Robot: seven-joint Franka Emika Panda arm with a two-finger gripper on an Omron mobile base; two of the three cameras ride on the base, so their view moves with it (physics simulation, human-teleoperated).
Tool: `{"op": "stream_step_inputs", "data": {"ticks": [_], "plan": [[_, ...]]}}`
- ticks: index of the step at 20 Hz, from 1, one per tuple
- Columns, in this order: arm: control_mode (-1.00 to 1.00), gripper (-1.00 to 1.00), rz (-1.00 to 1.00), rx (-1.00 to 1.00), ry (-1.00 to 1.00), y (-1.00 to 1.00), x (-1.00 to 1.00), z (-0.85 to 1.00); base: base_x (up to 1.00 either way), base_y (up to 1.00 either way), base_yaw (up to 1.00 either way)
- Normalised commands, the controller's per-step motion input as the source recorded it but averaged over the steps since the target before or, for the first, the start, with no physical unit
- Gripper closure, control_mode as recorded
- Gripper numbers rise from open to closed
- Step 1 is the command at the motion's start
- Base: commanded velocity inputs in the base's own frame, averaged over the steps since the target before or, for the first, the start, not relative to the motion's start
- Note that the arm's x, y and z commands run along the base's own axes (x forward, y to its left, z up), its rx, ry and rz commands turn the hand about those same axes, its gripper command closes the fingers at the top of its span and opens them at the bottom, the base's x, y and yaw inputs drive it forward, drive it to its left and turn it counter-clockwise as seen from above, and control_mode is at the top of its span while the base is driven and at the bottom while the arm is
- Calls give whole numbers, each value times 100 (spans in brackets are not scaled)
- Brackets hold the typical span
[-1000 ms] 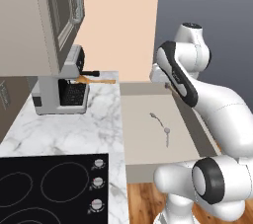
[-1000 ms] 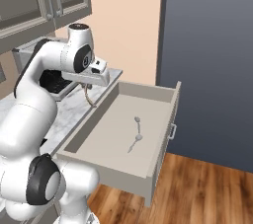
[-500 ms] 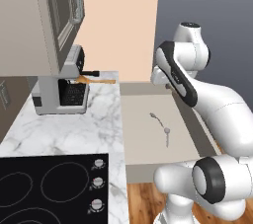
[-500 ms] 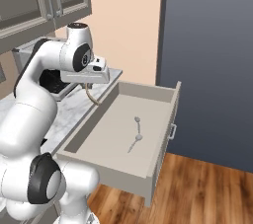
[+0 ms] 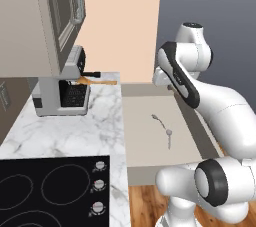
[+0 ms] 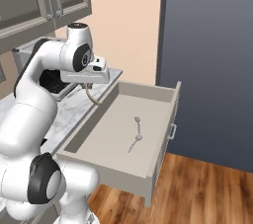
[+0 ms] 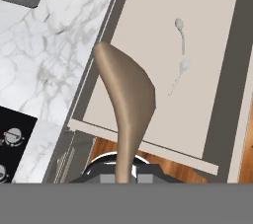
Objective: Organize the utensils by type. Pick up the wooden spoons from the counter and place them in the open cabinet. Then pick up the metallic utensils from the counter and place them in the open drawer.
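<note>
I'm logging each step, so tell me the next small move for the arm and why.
Probably lift the wooden spoon up toward the wall cabinet. The jaws are shut on it, and it hangs low beside the open drawer, where the metal spoons already lie; wood belongs in the cabinet.

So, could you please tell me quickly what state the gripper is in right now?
Gripper: shut on a wooden spoon, held over the edge of the open drawer.

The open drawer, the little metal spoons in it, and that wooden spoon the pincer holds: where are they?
open drawer [image 6: 160, 134]: right base view, on its right side wall.
metal spoons [image 6: 139, 137]: right base view, bowl of the nearer spoon.
wooden spoon [image 7: 126, 94]: hand view, on its bowl.
</note>
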Motion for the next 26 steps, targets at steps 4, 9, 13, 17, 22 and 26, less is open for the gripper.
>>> {"op": "stream_step_inputs", "data": {"ticks": [4,9,13,17,22,26], "plan": [[100,100,0,0,0,0,0,0,-30,-29,-4],[100,100,0,0,0,0,0,0,-51,-38,-8],[100,100,0,0,0,0,0,0,-58,-22,-8],[100,100,0,0,0,0,0,0,-42,-64,-16],[100,100,0,0,0,0,0,0,-17,-95,-35],[100,100,0,0,0,0,0,0,-19,-82,-46]]}}
